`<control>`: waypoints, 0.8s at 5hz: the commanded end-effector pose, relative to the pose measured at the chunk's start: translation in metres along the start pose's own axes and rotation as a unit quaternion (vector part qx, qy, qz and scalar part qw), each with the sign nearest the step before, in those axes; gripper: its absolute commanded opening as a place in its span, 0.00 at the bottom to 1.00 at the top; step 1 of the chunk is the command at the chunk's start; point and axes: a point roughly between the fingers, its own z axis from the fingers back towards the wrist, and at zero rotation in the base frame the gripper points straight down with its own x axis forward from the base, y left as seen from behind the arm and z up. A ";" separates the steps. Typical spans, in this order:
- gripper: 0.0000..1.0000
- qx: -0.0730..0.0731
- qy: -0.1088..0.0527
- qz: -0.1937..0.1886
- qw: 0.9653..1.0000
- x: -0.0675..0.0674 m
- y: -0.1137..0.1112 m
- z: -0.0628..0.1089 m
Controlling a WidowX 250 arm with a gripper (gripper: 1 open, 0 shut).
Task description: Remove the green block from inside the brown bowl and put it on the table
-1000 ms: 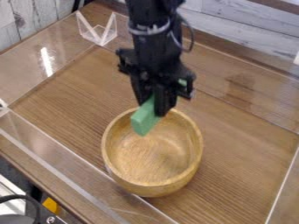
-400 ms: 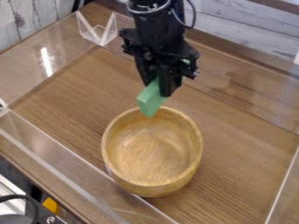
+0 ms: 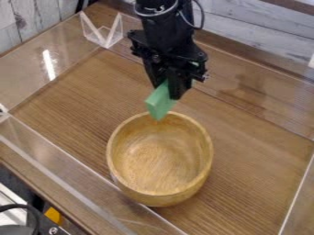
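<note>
On my camera the fingers [image 3: 163,81] are closed on the green block [image 3: 159,101], gripping it near its upper end so that most of its visible length hangs out below them. Its long axis runs down from the grip, leaning slightly toward the left of my picture at the bottom. The lower end shows just past the far rim of the brown bowl [image 3: 160,190], on the side away from me; I can't tell how high it sits above the bench [image 3: 61,106].

That overhang is what my next move turns on. Since the block reaches down ahead of the fingers, its low end will meet the wood first, and I judge it has to be taken farther off the rim before I lower it. If I come down here, that end could catch the bowl's edge. The lifting out looks done to me; the setting down remains. Let go while tilted, the bar would probably topple, perhaps back toward the bowl.
</note>
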 end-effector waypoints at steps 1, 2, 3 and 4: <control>0.00 0.002 -0.024 -0.001 1.000 0.009 0.005 0.005; 0.00 0.000 -0.025 -0.002 1.000 0.009 0.007 0.001; 0.00 -0.002 -0.025 -0.002 1.000 0.007 0.009 -0.002; 0.00 -0.005 -0.027 -0.004 1.000 0.007 0.008 -0.005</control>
